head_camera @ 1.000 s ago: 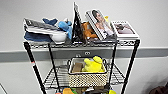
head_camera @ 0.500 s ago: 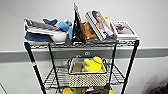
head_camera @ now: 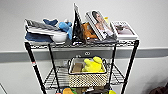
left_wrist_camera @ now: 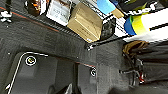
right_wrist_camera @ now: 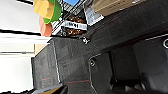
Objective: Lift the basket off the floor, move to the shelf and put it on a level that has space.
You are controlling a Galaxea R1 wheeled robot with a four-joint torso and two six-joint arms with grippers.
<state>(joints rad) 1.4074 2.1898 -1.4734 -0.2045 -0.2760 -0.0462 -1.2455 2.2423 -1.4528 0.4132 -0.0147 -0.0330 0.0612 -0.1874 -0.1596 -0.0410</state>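
Shows a shelf (head_camera: 32, 62) against a pale wall, seen from the head. On its top tier, from 9 o'clock to 3 o'clock: holds a white bowl (head_camera: 58, 38) under a tilted magazine with a blue toy behind, then books (head_camera: 100, 25) leaning upright, then a flat book at the far edge.

Below, places the basket (head_camera: 87, 78) on the middle level (head_camera: 53, 77), toward 6 o'clock of the view, between the front poles and close to the front edge. Carries a yellow toy (head_camera: 93, 65) inside. Leaves bare wire at 9 o'clock of the basket. Shows the tops of coloured blocks (head_camera: 67, 91) on the tier under it.

From the left wrist: looks down on dark floor (left_wrist_camera: 50, 37) and a brown box (left_wrist_camera: 85, 21). Cannot tell whether the left pincer (left_wrist_camera: 72, 88) is apart or together. From the right wrist: same floor, and cannot tell for the right pincer (right_wrist_camera: 120, 85) either.

Likely risks, as judged: with the basket so near the front edge, could slide or tip off if the rack is knocked by an arm or the base. Could also topple the leaning books with the same jolt.

Against half a second ago: sits slightly lower and shifted as a whole view, so reads as camera motion. Keeps the same arrangement on the tiers.
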